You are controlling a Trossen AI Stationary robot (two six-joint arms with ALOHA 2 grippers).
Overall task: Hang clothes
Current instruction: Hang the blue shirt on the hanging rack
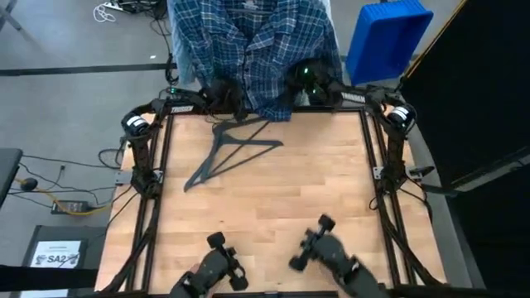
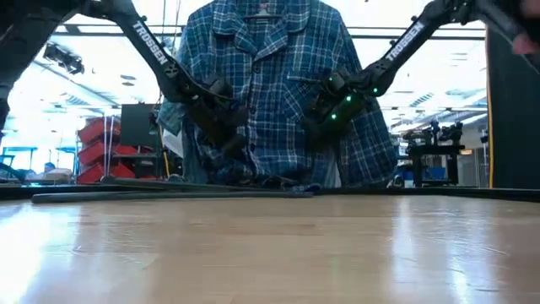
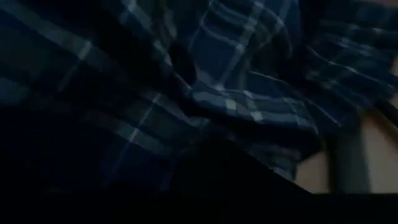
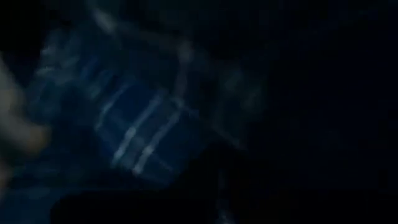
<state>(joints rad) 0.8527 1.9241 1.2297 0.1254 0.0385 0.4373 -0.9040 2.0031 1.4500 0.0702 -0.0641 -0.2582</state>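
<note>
At the far edge of the table (image 1: 265,207), the plaid shirt (image 1: 252,50) hangs, its hem draped onto the wood. My left gripper (image 1: 222,95) and right gripper (image 1: 310,83) are both buried in its lower front; I cannot tell whether either is clenched. One dark hanger (image 1: 232,149) lies flat just inside that edge, toward the left.

— What fills the left wrist view?

— Dark blue plaid shirt (image 3: 236,93), crumpled in folds, pressed close to the lens. Pale check lines cross the cloth.

— Anything besides fabric?

— A strip of light wooden bench (image 3: 373,155) at one edge, beside a dark upright bar (image 3: 341,163).

— And the tool?

— Only a black shape in the foreground; its fingers can't be made out.
</note>
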